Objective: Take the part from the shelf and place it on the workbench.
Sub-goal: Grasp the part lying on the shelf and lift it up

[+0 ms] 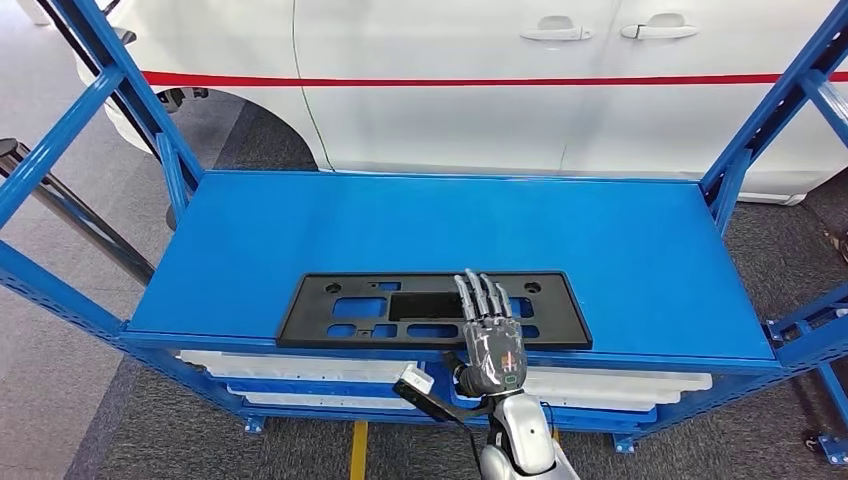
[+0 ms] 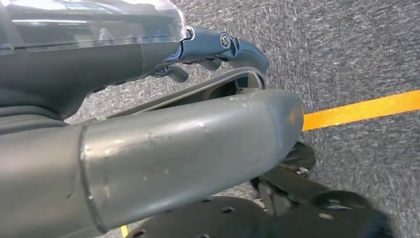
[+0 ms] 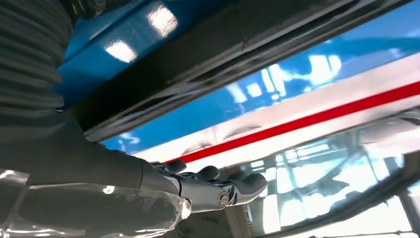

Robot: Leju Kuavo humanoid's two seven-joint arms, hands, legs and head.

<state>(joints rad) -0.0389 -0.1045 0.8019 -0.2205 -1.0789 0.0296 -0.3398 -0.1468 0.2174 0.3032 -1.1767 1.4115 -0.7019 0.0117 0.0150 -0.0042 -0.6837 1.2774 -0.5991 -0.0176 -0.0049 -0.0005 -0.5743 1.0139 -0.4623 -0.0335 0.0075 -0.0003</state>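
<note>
A flat black plastic part [image 1: 340, 310] with several cut-outs lies along the front edge of the blue shelf's top deck [image 1: 600, 250]. My right hand [image 1: 490, 335] reaches up from below, its fingers stretched flat over the part's right-of-middle section; it grips nothing. From the right wrist, the hand [image 3: 213, 186] has its fingers straight, and the part's dark edge [image 3: 208, 54] runs close beside it. My left hand [image 2: 163, 124] hangs over grey carpet with nothing in it.
A white car with a red stripe [image 1: 450, 80] stands right behind the shelf. Blue uprights [image 1: 150, 120] frame both ends of the deck. White panels [image 1: 300, 370] lie on the lower level. An orange line [image 2: 361, 109] crosses the carpet.
</note>
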